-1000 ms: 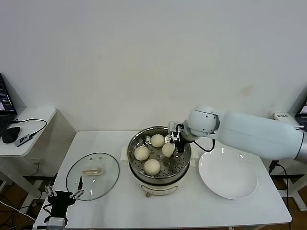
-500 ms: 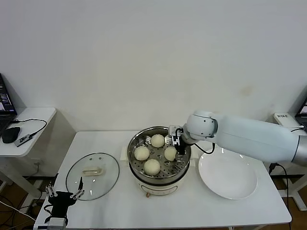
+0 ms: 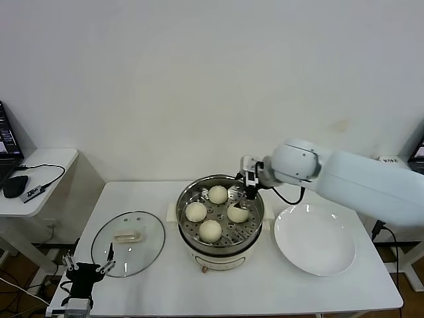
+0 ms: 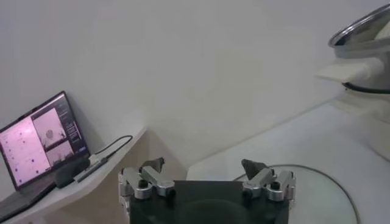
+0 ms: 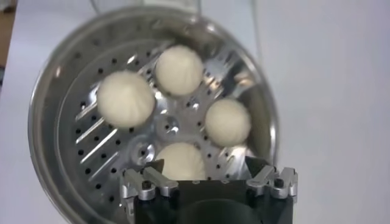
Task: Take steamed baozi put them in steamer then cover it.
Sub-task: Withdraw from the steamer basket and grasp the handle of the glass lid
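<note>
Your inventory:
- Steamer [image 3: 220, 233], table centre: four steamed baozi [image 3: 211, 229] on its perforated tray.
- Right gripper [image 3: 250, 186]: above the steamer's far right rim, jaws spread wide, holding nothing.
- Cover [image 3: 128, 242]: flat on the table, left of the steamer.
- Left gripper [image 3: 86, 269]: beside the cover's near edge, spread, empty.
- White plate [image 3: 315, 239]: right of the steamer.

A: What's cut off?
B: In the head view, the left pincer [image 3: 86, 268] at seven o'clock loses its arm below the edge.
A: And the steamer [image 4: 365, 42]?
B: Cropped in the left wrist view.
</note>
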Action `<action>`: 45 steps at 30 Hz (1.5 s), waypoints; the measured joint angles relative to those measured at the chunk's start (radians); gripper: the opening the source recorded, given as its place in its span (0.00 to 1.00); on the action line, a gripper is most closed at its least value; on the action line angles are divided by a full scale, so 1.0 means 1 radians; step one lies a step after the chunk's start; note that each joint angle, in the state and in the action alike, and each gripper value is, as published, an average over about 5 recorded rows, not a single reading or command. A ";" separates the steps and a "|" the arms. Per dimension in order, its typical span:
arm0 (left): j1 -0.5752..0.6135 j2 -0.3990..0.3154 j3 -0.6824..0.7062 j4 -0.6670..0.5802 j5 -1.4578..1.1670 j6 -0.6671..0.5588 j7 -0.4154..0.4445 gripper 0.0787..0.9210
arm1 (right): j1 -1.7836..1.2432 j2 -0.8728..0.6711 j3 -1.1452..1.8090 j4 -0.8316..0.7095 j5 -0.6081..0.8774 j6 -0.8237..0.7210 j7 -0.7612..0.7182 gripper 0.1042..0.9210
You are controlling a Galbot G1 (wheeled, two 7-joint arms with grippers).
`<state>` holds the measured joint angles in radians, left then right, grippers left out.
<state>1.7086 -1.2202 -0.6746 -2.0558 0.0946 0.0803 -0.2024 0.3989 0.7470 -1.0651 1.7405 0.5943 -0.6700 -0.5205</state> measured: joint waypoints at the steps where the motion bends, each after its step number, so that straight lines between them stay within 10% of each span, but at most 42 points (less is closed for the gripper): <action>1: -0.002 0.000 0.001 0.002 0.000 -0.002 0.000 0.88 | -0.016 -0.018 0.015 0.015 0.015 0.015 0.039 0.88; 16: -0.031 -0.007 -0.006 0.036 0.001 -0.030 0.006 0.88 | -0.768 -0.095 0.704 0.174 -0.036 0.366 0.433 0.88; 45: -0.076 0.088 -0.024 0.259 0.819 -0.150 -0.012 0.88 | -1.914 0.557 1.965 0.241 -0.379 0.617 0.213 0.88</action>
<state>1.6327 -1.1319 -0.6990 -1.7968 0.9141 -0.0694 -0.2140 -1.5154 1.3041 0.9001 1.9815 0.2151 -0.0534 -0.3075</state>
